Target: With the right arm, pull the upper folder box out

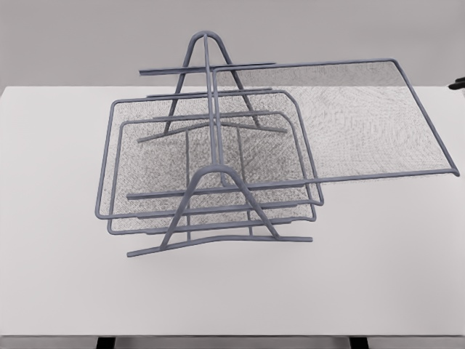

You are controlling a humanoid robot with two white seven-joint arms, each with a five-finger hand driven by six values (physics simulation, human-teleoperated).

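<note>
On the worktop: worktop [65, 291] is plain white, and a grey wire rack [218, 211] stands near its middle, resting on two A-shaped end frames joined by a top bar.

Upper folder box: upper folder box [349, 120], a mesh tray with a wire rim, sits slid far out to the picture's right, its left end only just under the rack's top rails. I judge it is already drawn out most of the way, since the bulk of it overhangs beyond the frame.

Why it stays up: I take it the tray's left edge rides on the rack's upper rails, which would keep it level though so little of it is inside; I cannot see the contact clearly through the mesh.

Lower trays: two lower trays [145, 182] remain seated within the rack, stacked one just above the other and pushed toward the picture's left.

Hands: I see only the fingertips of one hand, so I cannot tell whether either is wide, narrow or holding anything. The dark fingertips show at the right edge beyond the worktop's far corner.

Stage: I cannot tell what stage the pull is at.

Risk: drawn any further, I reckon the tray could leave its rails and tip off.
</note>
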